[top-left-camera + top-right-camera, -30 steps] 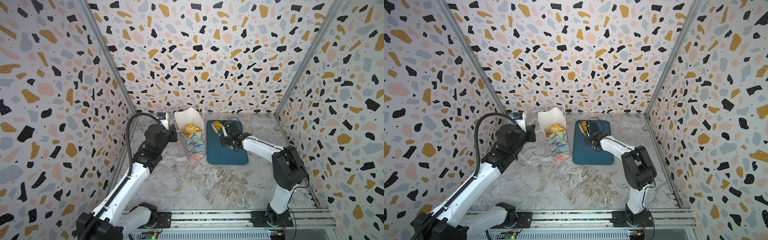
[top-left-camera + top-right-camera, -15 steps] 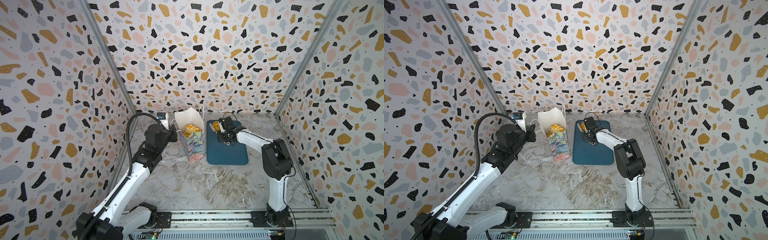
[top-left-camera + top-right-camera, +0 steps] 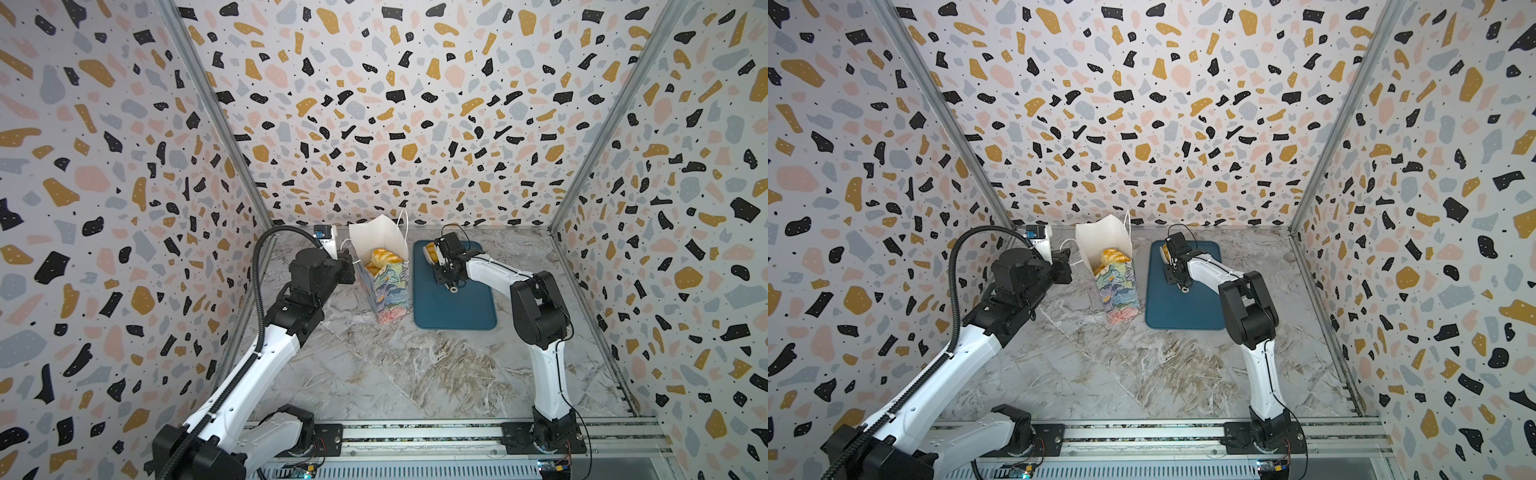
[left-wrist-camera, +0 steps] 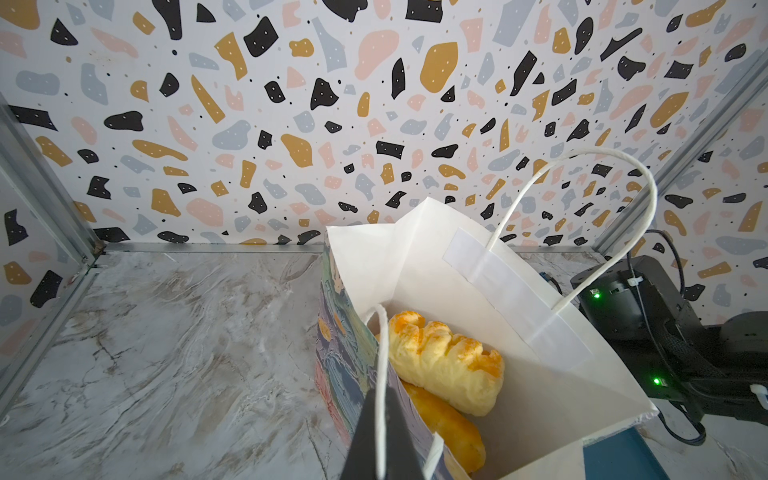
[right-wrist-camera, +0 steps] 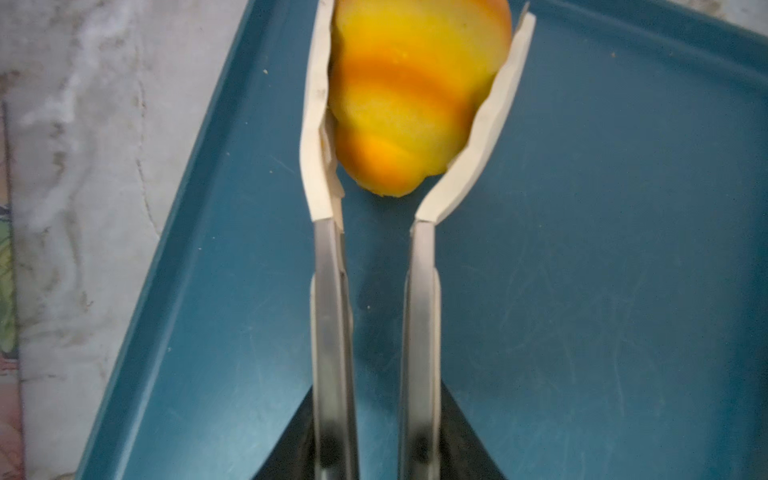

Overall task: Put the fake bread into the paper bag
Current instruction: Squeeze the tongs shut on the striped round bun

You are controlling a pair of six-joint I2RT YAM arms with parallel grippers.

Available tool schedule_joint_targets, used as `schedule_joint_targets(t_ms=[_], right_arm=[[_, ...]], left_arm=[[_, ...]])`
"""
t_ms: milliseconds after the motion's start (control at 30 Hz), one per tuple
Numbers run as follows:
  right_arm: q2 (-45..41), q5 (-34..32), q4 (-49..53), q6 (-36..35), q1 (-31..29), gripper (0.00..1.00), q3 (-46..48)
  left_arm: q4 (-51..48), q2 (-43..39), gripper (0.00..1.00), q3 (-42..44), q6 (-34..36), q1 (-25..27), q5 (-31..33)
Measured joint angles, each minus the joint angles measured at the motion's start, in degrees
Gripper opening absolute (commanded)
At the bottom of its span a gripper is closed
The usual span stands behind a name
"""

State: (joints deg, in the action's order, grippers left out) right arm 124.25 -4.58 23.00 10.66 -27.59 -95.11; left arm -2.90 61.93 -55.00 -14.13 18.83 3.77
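Nearest the camera, the mounting rail (image 3: 415,434) and the bare marble tabletop (image 3: 395,374) hold nothing of the task. Further in, the dark-blue tray (image 3: 455,307) lies just beside the paper bag (image 3: 392,286), which stands upright with its mouth open. The left gripper (image 4: 382,440) is clenched on the bag's near cord handle (image 4: 380,365) at the rim. Inside, a ridged pastry (image 4: 444,365) rests on an oblong loaf (image 4: 449,424), both riding high toward the opening. At the tray's far end the right gripper (image 5: 419,62) has its long white pads (image 5: 318,124) pressed against both sides of a ridged roll (image 5: 415,124). Whether the roll has left the tray cannot be told. The pads flank the roll where it tapers, so a squeeze may well push the soft shape out of the grip during the carry. The bag looks nearly full, so the roll could catch on its rim or perch on the pile and tumble out. A bump against a bag steadied only by its cord could tip it.
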Motion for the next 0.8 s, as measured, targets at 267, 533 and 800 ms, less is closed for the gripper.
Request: schedule_joint_targets(t_ms=[267, 533, 800], right_arm=[[-0.6, -0.1, -0.9, 0.5, 0.0, 0.27, 1.7], [-4.9, 1.3, -2.2, 2.0, 0.0, 0.21, 6.3], [-10.1, 3.2, -4.5, 4.0, 0.0, 0.19, 12.2]], left_arm=[[0.0, 0.0, 0.0, 0.0, 0.0, 0.0, 0.0], [0.0, 0.0, 0.0, 0.0, 0.0, 0.0, 0.0], [0.0, 0.0, 0.0, 0.0, 0.0, 0.0, 0.0]])
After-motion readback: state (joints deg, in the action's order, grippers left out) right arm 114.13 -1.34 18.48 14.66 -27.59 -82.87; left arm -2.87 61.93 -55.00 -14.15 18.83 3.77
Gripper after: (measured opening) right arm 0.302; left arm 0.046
